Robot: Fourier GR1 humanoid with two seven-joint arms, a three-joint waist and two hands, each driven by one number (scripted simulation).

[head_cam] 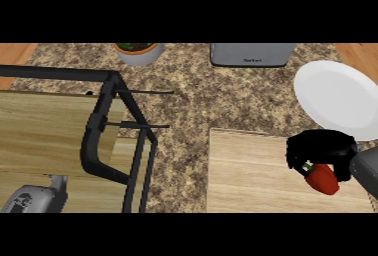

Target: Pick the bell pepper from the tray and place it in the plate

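We are observing the right robot hand (pixel 321 147) curling around the red bell pepper (pixel 322 180) above the wooden tray (pixel 251 170), near the white plate (pixel 336 97).

Even, soft light, no glare; the plate (pixel 341 98) shows bright white against the duller counter (pixel 221 95).

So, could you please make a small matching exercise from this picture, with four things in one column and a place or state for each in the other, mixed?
Things:
1. bell pepper
2. plate
3. plant pot
4. left hand

Places or states:
a. at the counter's far edge, left of the grey appliance
b. low in the view's left corner
c. held in the right hand above the wooden tray
d. white, nothing on it, at the right

Pairs: 1-c, 2-d, 3-a, 4-b
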